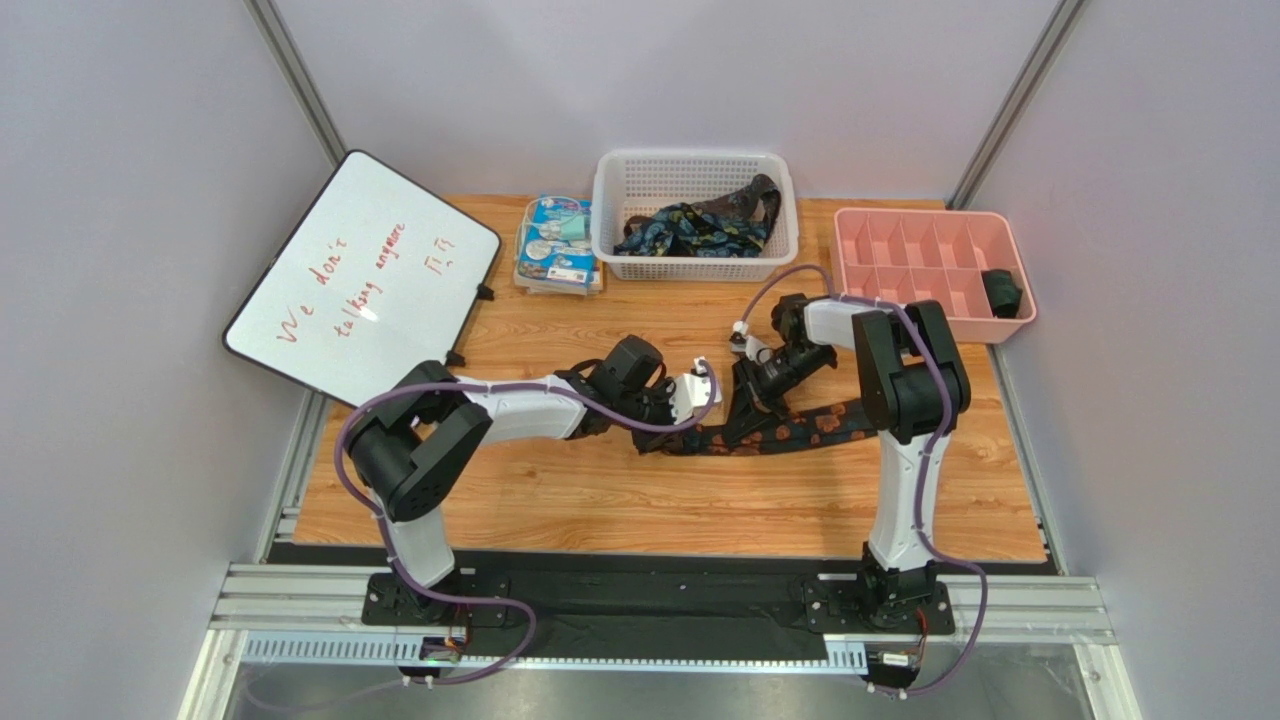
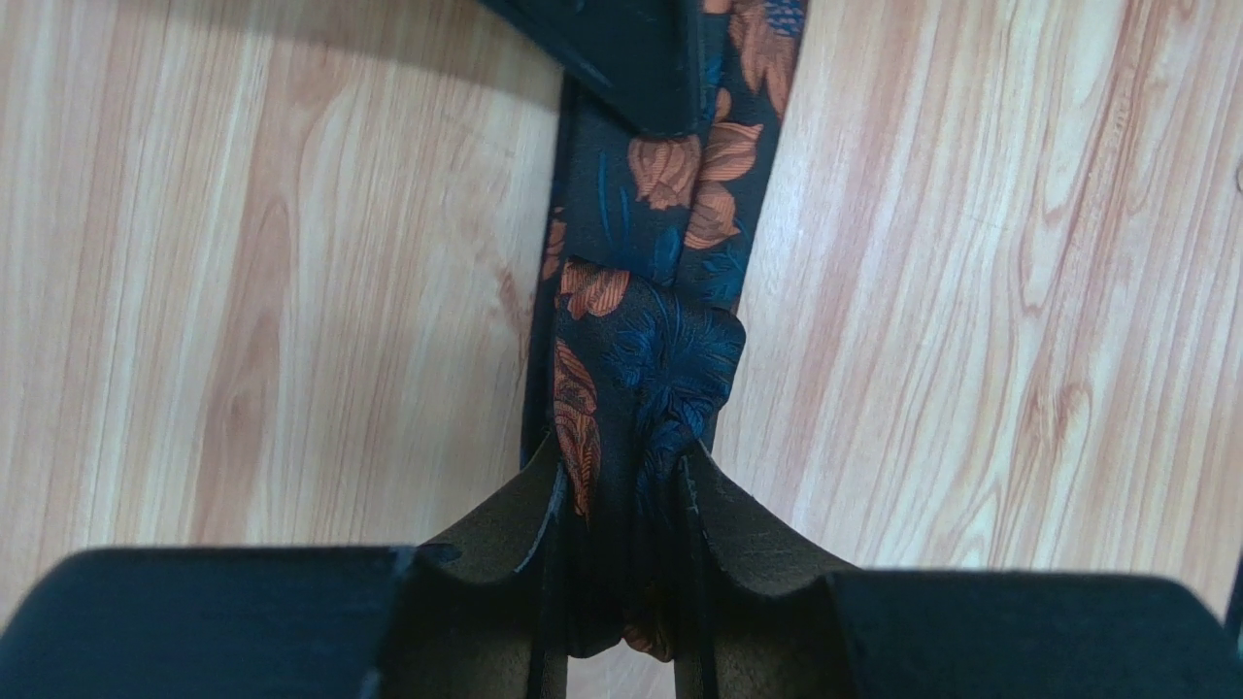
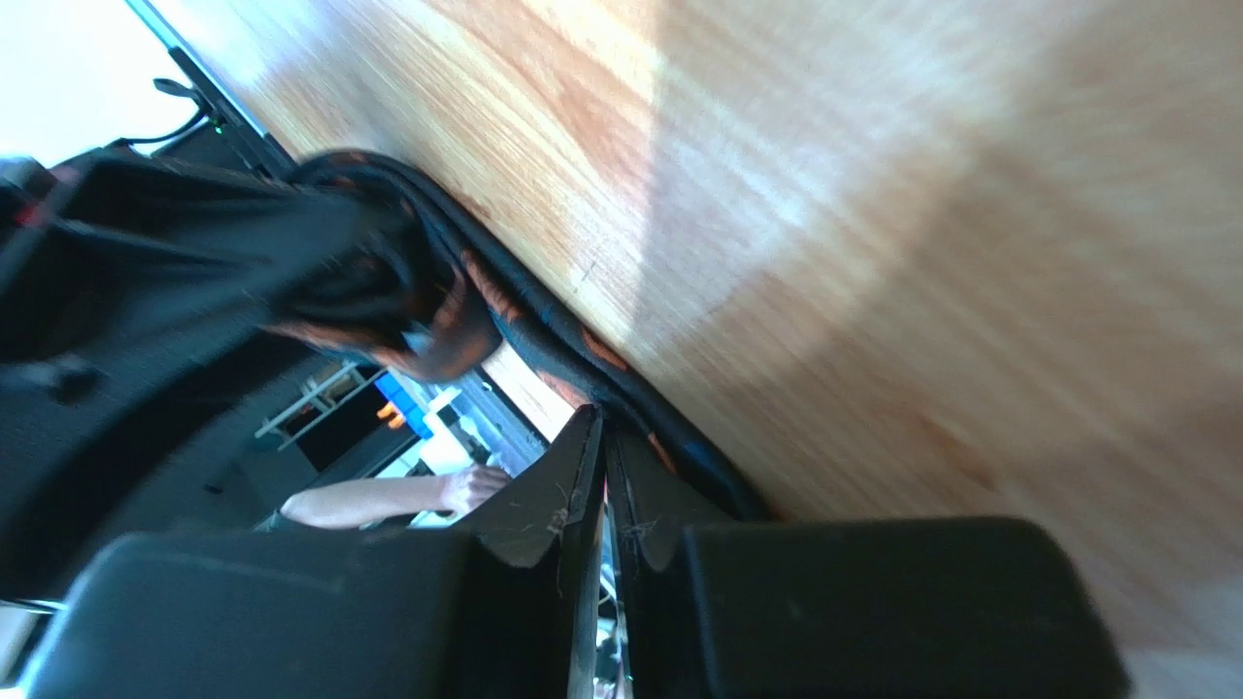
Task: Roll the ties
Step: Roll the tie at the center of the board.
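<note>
One tie [image 1: 812,428], dark with orange-brown blotches, lies across the middle of the wooden table. In the left wrist view its folded end [image 2: 657,342] is pinched between my left gripper's [image 2: 620,469] jaws, which are shut on it. That left gripper [image 1: 703,393] sits at the tie's left part. My right gripper [image 1: 747,393] hovers just to the right of it, tilted over the strip. In the right wrist view its jaws [image 3: 603,425] stand almost together with only a sliver of light between them, and the tie [image 3: 540,328] runs past their tips. More ties [image 1: 699,228] lie heaped in the white basket [image 1: 616,180].
A pink compartment tray [image 1: 917,240] at the back right holds a dark roll [image 1: 1002,290]. A blue-white packet [image 1: 555,240] lies left of the basket. A whiteboard [image 1: 361,278] leans at the left edge.
</note>
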`<action>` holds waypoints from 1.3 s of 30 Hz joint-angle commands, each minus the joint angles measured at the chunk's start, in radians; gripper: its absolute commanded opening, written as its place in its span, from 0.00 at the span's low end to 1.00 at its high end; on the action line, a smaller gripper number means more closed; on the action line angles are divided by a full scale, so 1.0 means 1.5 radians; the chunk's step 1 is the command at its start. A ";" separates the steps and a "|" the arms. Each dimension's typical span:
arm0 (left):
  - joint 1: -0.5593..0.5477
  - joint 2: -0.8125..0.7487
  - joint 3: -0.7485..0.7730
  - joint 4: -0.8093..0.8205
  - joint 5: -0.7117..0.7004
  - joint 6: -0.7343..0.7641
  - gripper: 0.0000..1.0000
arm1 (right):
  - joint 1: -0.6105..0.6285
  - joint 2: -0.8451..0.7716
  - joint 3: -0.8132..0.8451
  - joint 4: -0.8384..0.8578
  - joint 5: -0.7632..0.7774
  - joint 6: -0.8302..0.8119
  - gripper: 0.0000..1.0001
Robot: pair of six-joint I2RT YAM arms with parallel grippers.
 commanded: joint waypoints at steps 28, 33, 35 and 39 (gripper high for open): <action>-0.018 0.041 0.050 -0.172 -0.069 -0.036 0.06 | 0.061 -0.032 -0.041 0.153 -0.139 0.135 0.36; -0.018 0.043 0.049 -0.168 -0.067 -0.035 0.06 | 0.070 -0.031 -0.042 0.157 -0.121 0.138 0.35; -0.017 0.042 0.046 -0.162 -0.061 -0.035 0.06 | 0.074 -0.026 -0.041 0.155 -0.102 0.138 0.33; -0.016 0.032 0.041 -0.153 -0.048 -0.043 0.19 | 0.081 0.001 -0.034 0.136 -0.022 0.132 0.04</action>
